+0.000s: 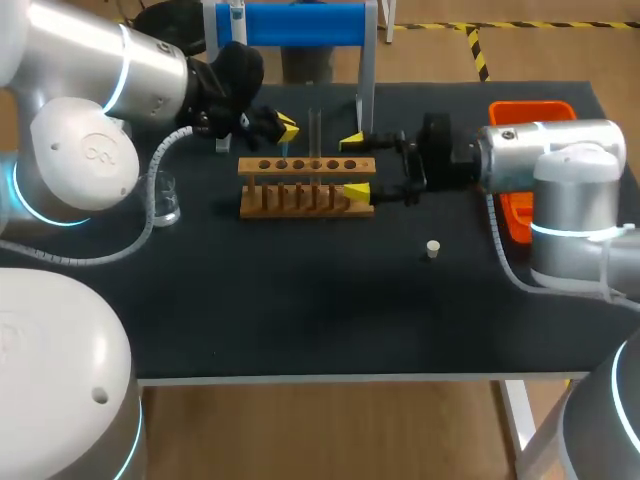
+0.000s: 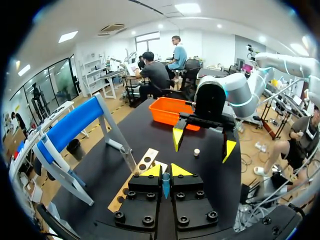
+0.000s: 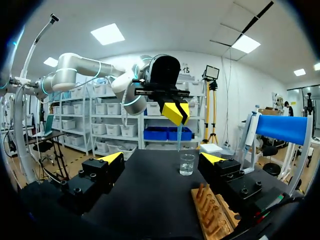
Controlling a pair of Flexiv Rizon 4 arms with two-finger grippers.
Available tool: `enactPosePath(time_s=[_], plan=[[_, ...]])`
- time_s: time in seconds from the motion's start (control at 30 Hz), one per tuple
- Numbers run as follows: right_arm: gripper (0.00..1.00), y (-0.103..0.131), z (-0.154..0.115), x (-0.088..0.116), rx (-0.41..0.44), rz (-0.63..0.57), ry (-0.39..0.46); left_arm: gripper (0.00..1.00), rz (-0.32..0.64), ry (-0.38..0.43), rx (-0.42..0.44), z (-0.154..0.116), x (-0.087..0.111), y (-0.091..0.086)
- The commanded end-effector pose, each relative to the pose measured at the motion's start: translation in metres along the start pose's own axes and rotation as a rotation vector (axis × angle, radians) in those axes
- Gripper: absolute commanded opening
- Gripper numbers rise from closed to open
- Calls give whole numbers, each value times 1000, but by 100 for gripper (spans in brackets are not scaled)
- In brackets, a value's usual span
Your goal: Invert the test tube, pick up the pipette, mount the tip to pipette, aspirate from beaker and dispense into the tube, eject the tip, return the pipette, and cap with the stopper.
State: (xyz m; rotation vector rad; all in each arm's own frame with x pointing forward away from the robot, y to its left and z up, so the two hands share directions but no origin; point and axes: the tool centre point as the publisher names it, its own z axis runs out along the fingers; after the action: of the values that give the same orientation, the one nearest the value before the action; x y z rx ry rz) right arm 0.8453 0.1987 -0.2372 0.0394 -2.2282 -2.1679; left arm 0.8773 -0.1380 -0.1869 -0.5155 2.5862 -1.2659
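Wooden rack (image 1: 307, 185) holds 1 test tube (image 1: 315, 135) upright, axis vertical; left tool (image 1: 285, 128), pinched on pipette (image 3: 178, 136), hangs just left of tube; right tool (image 1: 355, 166), spread wide, straddles rack's right end; beaker (image 1: 165, 200) well apart, further left.

Bright, even overhead light, soft glare on left arm (image 1: 150, 70), faint shadows on table (image 1: 300, 320).

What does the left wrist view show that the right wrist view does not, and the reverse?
Only the left wrist view shows the orange tray and the stopper lying on the table. Only the right wrist view shows the beaker, ahead of the right gripper. Both show that gripper open, the left gripper shut on the pipette, the wooden rack and the blue stand.
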Motion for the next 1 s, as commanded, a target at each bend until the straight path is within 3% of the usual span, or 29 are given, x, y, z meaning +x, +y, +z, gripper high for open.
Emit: enactPosePath(time_s=[0.03,1.0], plan=[[100,-3,12,-9,3,12,27,0,-1,2,-4,-1,0,-1],[100,15,62,-25,-10,7,81,0,-1,2,-4,-1,0,-1]])
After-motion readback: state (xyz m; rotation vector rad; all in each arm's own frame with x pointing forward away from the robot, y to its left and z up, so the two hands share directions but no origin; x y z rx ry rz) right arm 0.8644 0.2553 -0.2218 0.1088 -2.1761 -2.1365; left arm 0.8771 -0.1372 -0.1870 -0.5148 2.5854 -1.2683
